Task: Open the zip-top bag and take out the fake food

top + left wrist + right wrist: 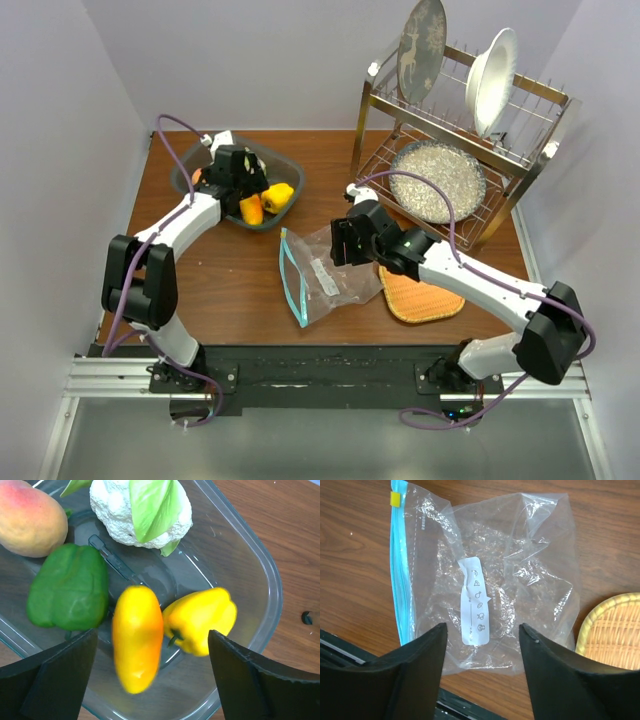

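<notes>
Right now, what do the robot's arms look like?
The left arm and right arm are white tubes with chunky black joints, and a purple cable loops along each. The left end effector and right end effector are black, each with two broad, matte fingers.

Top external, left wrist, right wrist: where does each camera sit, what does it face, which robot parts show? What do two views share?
Top external: above, behind the bases, looking down at the table; both arms show.
Left wrist: on the left arm, facing down into the container of fake food; open fingers show.
Right wrist: on the right arm, facing down at the zip-top bag; open fingers show.
Shared: top external and right wrist show bag and woven mat.
</notes>
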`<state>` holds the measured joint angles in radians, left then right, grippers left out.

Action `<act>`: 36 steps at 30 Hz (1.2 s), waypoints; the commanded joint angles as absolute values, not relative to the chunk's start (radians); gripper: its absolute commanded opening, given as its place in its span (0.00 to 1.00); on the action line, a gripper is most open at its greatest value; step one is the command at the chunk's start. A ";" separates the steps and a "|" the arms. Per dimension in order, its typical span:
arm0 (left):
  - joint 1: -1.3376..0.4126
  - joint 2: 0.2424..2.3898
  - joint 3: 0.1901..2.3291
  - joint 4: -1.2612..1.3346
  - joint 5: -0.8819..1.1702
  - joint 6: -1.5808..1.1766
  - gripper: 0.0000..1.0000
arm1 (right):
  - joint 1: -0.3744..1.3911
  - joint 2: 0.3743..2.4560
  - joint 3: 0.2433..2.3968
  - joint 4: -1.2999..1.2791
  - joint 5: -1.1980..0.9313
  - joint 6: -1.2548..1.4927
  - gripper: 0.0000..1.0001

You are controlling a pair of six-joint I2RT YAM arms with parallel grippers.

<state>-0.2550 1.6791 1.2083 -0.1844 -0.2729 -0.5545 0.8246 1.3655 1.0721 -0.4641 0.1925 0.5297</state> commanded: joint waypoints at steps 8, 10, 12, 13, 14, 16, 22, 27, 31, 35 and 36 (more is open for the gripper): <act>-0.277 1.490 1.169 -0.204 -0.201 -0.549 1.00 | 0.821 1.286 1.089 -0.495 0.258 0.482 0.73; -0.308 1.421 1.141 -0.212 -0.196 -0.558 1.00 | 0.821 1.278 1.088 -0.497 0.267 0.483 0.75; -0.377 1.349 1.108 -0.251 -0.212 -0.572 1.00 | 0.819 1.263 1.082 -0.495 0.276 0.482 0.75; -0.405 1.321 1.092 -0.256 -0.225 -0.577 1.00 | 0.819 1.252 1.077 -0.492 0.281 0.482 0.76; -0.469 1.290 1.045 -0.258 -0.233 -0.586 1.00 | 0.819 1.229 1.063 -0.489 0.284 0.482 0.76; -0.537 1.197 0.991 -0.239 -0.244 -0.617 1.00 | 0.818 1.201 1.042 -0.480 0.297 0.480 0.78; -0.854 1.069 0.865 -0.270 -0.331 -0.669 1.00 | 0.818 1.074 0.957 -0.486 0.333 0.509 0.79; -0.988 0.984 0.755 -0.296 -0.334 -0.722 1.00 | 0.818 0.976 0.896 -0.494 0.333 0.541 0.79; -1.003 0.904 0.670 -0.296 -0.356 -0.735 1.00 | 0.818 0.907 0.826 -0.479 0.333 0.566 0.79; -1.002 0.838 0.637 -0.285 -0.377 -0.735 1.00 | 0.818 0.876 0.785 -0.465 0.345 0.574 0.80; -1.003 0.830 0.640 -0.291 -0.390 -0.738 1.00 | 0.818 0.877 0.785 -0.466 0.351 0.574 0.80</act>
